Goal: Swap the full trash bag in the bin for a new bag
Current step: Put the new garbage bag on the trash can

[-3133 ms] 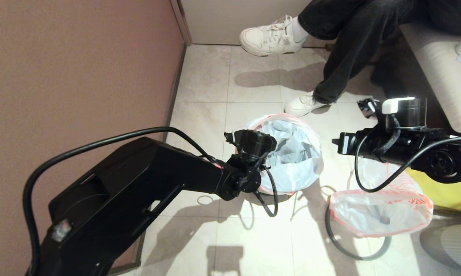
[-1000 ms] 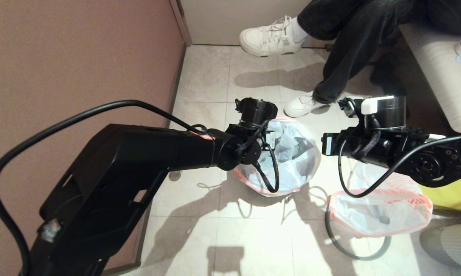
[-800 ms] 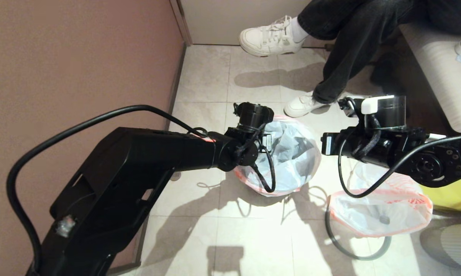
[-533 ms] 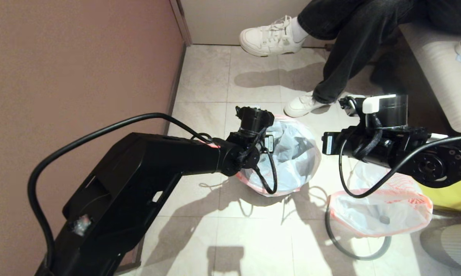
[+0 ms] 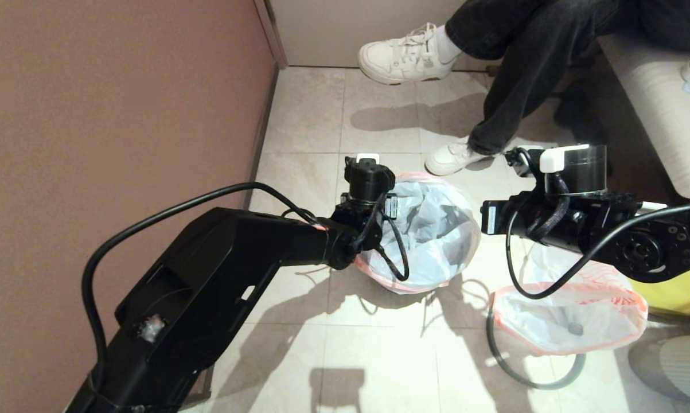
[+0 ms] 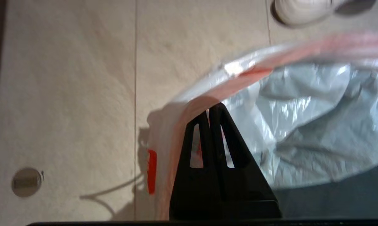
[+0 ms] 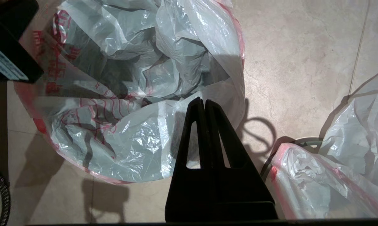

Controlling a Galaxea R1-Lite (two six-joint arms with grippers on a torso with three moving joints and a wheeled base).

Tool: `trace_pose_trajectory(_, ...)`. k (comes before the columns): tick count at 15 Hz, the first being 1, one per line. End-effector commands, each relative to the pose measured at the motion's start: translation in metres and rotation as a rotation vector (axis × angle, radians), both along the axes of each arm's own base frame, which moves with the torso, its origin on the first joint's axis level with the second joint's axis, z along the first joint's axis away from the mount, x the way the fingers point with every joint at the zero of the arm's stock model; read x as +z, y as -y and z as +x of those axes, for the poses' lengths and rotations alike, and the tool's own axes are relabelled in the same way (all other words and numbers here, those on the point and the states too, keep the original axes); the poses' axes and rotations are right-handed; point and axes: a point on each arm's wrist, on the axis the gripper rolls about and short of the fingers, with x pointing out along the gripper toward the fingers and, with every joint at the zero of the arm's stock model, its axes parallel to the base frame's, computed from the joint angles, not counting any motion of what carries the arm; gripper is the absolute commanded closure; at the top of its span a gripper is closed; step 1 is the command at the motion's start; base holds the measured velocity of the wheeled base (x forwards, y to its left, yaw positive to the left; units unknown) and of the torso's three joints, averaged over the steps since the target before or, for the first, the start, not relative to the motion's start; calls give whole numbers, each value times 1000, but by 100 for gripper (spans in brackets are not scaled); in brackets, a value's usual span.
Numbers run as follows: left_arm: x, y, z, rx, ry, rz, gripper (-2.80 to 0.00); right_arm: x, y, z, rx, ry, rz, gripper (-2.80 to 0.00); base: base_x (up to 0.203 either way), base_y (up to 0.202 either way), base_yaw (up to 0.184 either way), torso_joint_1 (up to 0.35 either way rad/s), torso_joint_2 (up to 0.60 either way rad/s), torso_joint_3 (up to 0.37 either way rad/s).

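Note:
The new bag (image 5: 436, 235) of thin whitish film with a pink-red edge is spread over the bin, which it almost wholly hides; only a dark hollow shows through the film (image 7: 113, 72). My left gripper (image 5: 369, 175) is shut on the bag's pink edge (image 6: 209, 108) at its far-left side. At the bag's right side my right gripper (image 5: 485, 221) is shut, its tips (image 7: 204, 102) on a fold of the film. The full trash bag (image 5: 568, 318) lies on the floor to the right, inside the loose grey hoop (image 5: 528, 376).
A brown wall (image 5: 121, 115) runs close along the left. A seated person's legs and white shoes (image 5: 453, 158) stand just beyond the bin. A couch (image 5: 654, 103) and a yellow object (image 5: 666, 287) are at the right. A round floor drain (image 6: 26, 182) lies left of the bin.
Since the oldest frame my left gripper has carried the bag's edge from over the bin out to its far-left side, widening the bag. In the last second it shifted slightly left. The right gripper has barely moved.

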Motion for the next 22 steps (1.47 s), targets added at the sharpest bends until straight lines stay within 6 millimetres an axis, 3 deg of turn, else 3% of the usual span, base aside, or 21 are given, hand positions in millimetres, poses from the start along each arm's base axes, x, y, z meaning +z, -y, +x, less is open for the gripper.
trace_pose_trajectory(1,-1,2,3,16,66,-16,0,1,-2,-1,5,3,0,0,0,0,0,0,0,0)
trace_pose_trajectory(6,-21,-1,13,26,59,25,0,1,-4,-4,13,3,-2,0,0,0,0,0,0,0)
trace_pose_trajectory(12,-61,-8,28,70,23,127,0,0,-4,-4,16,1,-12,0,0,0,0,0,0,0)
trace_pose_trajectory(16,-67,-20,40,96,89,66,0,0,-4,-5,22,28,-22,0,0,0,0,0,0,0)
trace_pose_trajectory(22,-88,-20,44,44,60,61,0,1,-3,-6,21,31,-21,0,0,0,0,0,0,0)
